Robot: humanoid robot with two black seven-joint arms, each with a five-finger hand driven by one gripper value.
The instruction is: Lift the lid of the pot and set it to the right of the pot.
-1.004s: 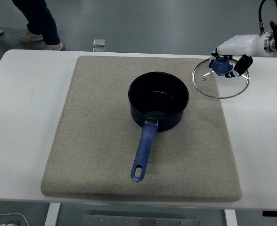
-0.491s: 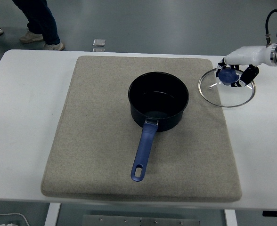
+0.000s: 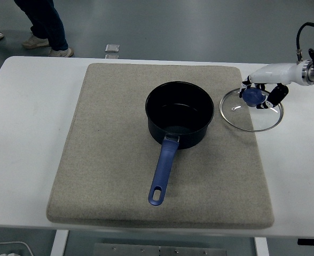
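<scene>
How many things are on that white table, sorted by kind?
Pots: 1, the dark pot with a blue handle
Lids: 1, the glass lid, held by its blue knob in the right hand
Mats: 1, the beige mat under the pot
Total: 3

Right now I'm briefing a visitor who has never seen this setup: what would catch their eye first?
Probably the dark blue saucepan with its long blue handle, open and empty in the middle of the beige felt mat. Next, the round glass lid with a blue knob to its right, straddling the mat's edge and the white table, with the right robot hand gripping the knob.
</scene>
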